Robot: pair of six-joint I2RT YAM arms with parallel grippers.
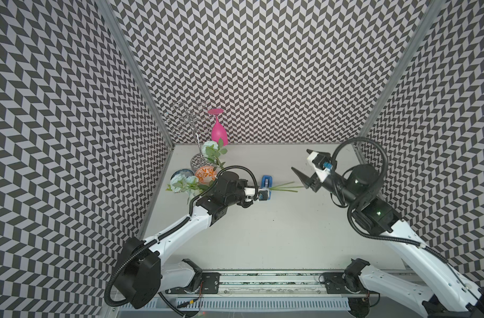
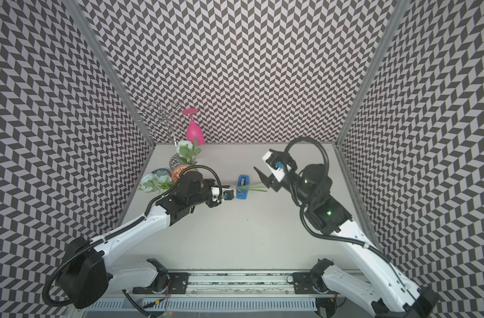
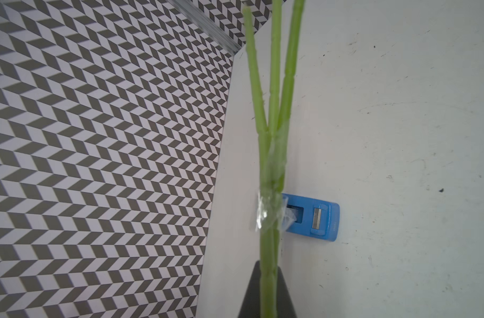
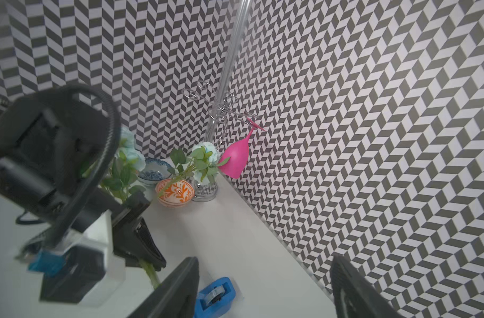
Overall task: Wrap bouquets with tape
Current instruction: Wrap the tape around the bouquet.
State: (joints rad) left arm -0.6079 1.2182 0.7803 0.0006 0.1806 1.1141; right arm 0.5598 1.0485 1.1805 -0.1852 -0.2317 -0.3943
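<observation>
While the table (image 1: 262, 234) is matte white, scuffed:
Stems: three thin, ribbed green plastic stems (image 3: 273, 110) bound by crinkled clear tape, fanning out past it.
Bouquet: pale aqua blooms (image 1: 181, 184) at far left, stems pointing right, off the table.
Tape: one blue rectangular plastic tape dispenser (image 1: 266, 182) just beyond the stems.
Left gripper (image 3: 268, 291): clamped on the stems, arm stretched low to the right.
Right gripper (image 1: 304, 168): jaws spread, empty, raised near the stem tips.
Far-left corner: one orange-patterned bowl (image 1: 205, 174), one pink goblet (image 1: 218, 132) inverted on a wire rack (image 1: 185, 118).
</observation>
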